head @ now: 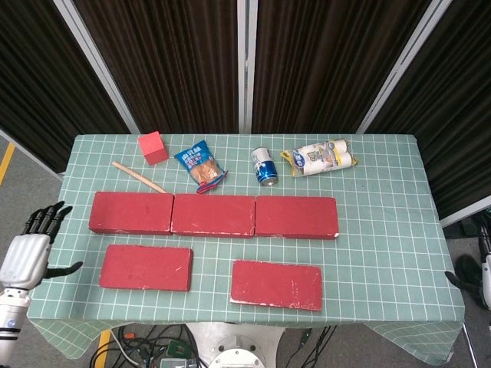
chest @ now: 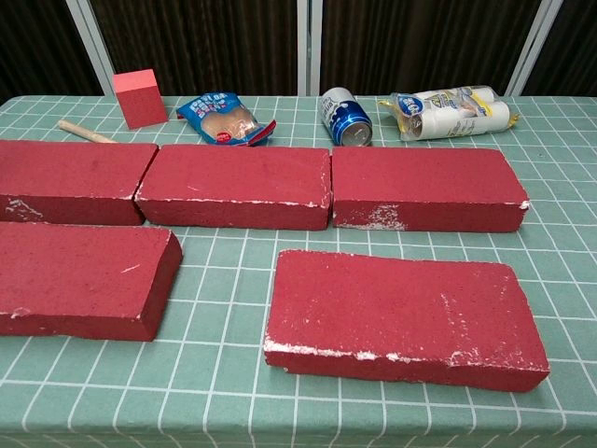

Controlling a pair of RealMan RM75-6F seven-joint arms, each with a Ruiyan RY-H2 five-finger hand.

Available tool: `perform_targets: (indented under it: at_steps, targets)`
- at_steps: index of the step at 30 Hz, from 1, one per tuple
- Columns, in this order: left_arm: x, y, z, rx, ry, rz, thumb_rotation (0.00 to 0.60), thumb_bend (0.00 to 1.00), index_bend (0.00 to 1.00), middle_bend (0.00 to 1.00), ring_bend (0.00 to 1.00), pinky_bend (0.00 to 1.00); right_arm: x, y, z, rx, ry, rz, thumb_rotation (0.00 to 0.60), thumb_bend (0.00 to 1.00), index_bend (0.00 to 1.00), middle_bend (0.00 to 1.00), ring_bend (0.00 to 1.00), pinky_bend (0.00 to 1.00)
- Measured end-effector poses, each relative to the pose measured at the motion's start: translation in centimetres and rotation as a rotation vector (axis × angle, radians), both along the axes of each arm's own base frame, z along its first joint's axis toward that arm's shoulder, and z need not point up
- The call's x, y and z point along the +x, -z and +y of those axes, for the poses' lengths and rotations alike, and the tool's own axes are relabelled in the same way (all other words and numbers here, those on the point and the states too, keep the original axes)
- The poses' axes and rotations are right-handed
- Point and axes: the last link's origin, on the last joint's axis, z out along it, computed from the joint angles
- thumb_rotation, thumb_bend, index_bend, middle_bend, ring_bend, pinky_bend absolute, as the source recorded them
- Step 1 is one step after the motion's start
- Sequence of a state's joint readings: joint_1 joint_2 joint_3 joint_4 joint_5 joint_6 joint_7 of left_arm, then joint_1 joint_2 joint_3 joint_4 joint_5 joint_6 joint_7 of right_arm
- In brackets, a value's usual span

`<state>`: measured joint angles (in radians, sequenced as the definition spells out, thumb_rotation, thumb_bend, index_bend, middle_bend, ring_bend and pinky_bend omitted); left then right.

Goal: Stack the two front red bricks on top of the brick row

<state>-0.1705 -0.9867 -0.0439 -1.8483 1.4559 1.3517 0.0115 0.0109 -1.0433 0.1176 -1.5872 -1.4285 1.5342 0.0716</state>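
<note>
Over on the far left, the left hand (head: pixel 29 249) hangs beside the table's left edge, partly over the green checked mat (head: pixel 383 253), fingers spread apart and pointing up, holding nothing. On the mat's left side sits the small red cube (head: pixel 153 147) at the back, with a wooden stick (head: pixel 138 177) lying slantwise just in front of it. Below those, the brick row (head: pixel 213 215) runs across the middle: three red bricks laid end to end, each touching the next, nothing on top of them. In front of the row's left part lies the front left brick (head: pixel 146 267), flat on the mat and clear of the row. Moving toward centre, a blue snack packet (head: pixel 200 166) lies behind the row, and right beside it a blue drink can (head: pixel 265 166) on its side. The front right brick (head: pixel 276 284) lies flat in front of the row's right half, well apart from its partner; white scuffing shows along its near edge in the chest view. Further right at the back, a clear pack of white rolls with yellow print (head: pixel 319 157). At the far right edge, only a sliver of the right hand (head: pixel 483 264) shows beside the table; I cannot tell how its fingers lie.
</note>
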Motion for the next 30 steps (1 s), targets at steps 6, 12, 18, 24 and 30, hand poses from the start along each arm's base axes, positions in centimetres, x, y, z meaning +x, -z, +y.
perform_targets:
  at_steps: [6, 12, 18, 24, 30]
  targets:
    - [1.3, 2.1, -1.3, -0.146, 0.017, -0.025, 0.600, 0.04, 0.05, 0.00, 0.00, 0.00, 0.1, -0.2, -0.1, 0.007, -0.008, 0.018, 0.600, 0.00, 0.00, 0.00, 0.00, 0.00]
    - [3.0, 4.4, -1.5, -0.234, 0.061, -0.041, 0.600, 0.03, 0.05, 0.00, 0.00, 0.00, -0.1, -0.6, -0.1, -0.003, -0.004, 0.010, 0.600, 0.00, 0.00, 0.00, 0.00, 0.00]
    - [5.2, 7.7, -1.4, -0.316, 0.113, -0.044, 0.600, 0.02, 0.04, 0.00, 0.00, 0.00, -0.5, -0.6, -0.1, 0.000, 0.004, 0.003, 0.600, 0.00, 0.00, 0.00, 0.00, 0.00]
    - [6.5, 11.0, -0.8, -0.395, 0.114, -0.055, 0.600, 0.02, 0.04, 0.00, 0.00, 0.00, -0.9, -0.9, 0.0, -0.004, 0.010, -0.003, 0.600, 0.00, 0.00, 0.00, 0.00, 0.00]
    - [7.0, 12.8, -0.1, -0.422, 0.111, -0.028, 0.600, 0.02, 0.03, 0.00, 0.00, 0.00, -1.3, -1.1, 0.1, -0.010, 0.019, -0.006, 0.600, 0.00, 0.00, 0.00, 0.00, 0.00]
